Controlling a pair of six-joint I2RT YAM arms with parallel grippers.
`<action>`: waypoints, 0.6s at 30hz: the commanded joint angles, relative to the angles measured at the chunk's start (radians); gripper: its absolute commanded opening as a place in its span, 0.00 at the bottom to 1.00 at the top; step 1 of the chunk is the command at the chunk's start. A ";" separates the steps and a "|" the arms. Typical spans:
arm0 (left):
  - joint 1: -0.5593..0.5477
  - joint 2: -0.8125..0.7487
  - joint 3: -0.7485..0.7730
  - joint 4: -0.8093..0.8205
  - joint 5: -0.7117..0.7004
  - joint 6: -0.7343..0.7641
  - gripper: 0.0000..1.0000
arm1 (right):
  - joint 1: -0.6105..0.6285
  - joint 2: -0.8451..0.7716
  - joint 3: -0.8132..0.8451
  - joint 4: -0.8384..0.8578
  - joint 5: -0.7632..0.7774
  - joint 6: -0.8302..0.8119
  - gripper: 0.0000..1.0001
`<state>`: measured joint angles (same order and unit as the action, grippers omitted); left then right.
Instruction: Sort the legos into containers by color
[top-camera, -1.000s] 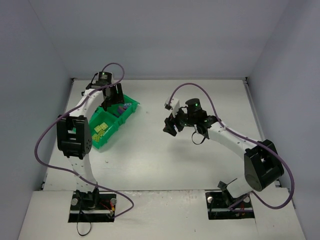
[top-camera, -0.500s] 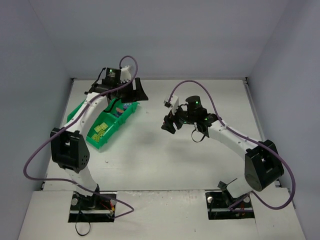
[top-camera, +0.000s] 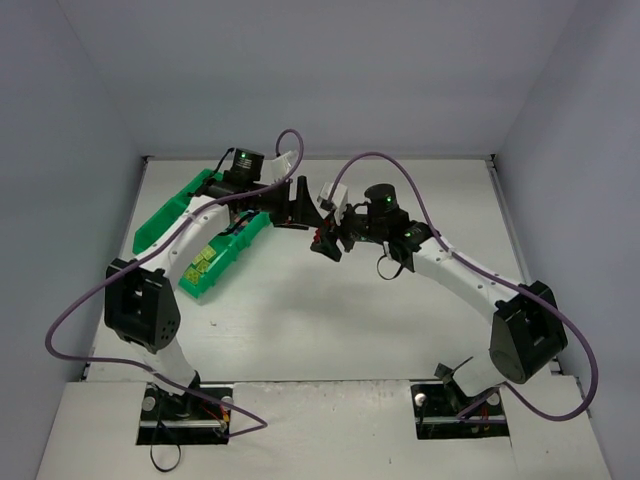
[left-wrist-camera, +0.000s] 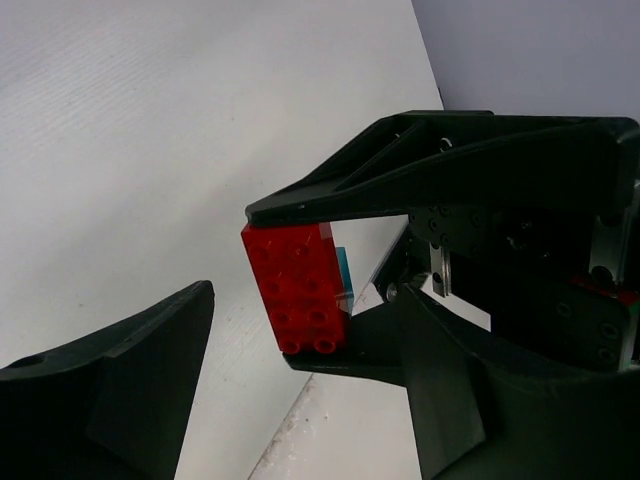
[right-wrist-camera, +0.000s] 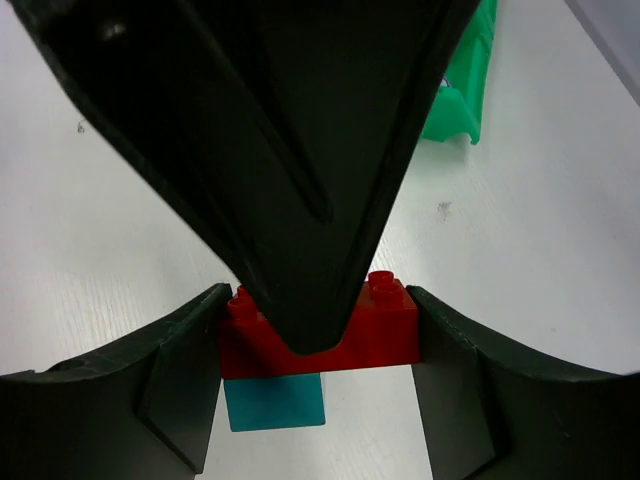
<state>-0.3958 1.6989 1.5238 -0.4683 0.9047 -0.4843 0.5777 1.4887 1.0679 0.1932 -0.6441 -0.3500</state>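
The green tray (top-camera: 160, 222) sits at the left of the table (top-camera: 330, 330), well apart from both grippers. The left gripper (top-camera: 297, 203) gapes wide and empty. The right gripper (top-camera: 328, 246) clamps a red brick (left-wrist-camera: 300, 290) (a cyan brick (right-wrist-camera: 273, 403) stuck beneath). A misjudged closing could knock both bricks loose.

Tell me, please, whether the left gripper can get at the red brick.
Probably yes: the left gripper is open by the red brick, whose studs are exposed; the right gripper grips it.
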 joint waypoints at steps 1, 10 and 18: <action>-0.018 -0.012 0.013 0.026 0.063 0.003 0.66 | 0.007 -0.005 0.060 0.091 -0.029 -0.020 0.11; -0.049 0.022 0.016 0.031 0.077 -0.002 0.62 | 0.008 0.002 0.079 0.094 -0.046 -0.021 0.11; -0.054 0.033 0.015 0.086 0.080 -0.043 0.51 | 0.010 -0.001 0.067 0.094 -0.057 -0.020 0.11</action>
<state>-0.4450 1.7573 1.5208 -0.4583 0.9516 -0.5064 0.5835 1.4887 1.0981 0.2073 -0.6643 -0.3573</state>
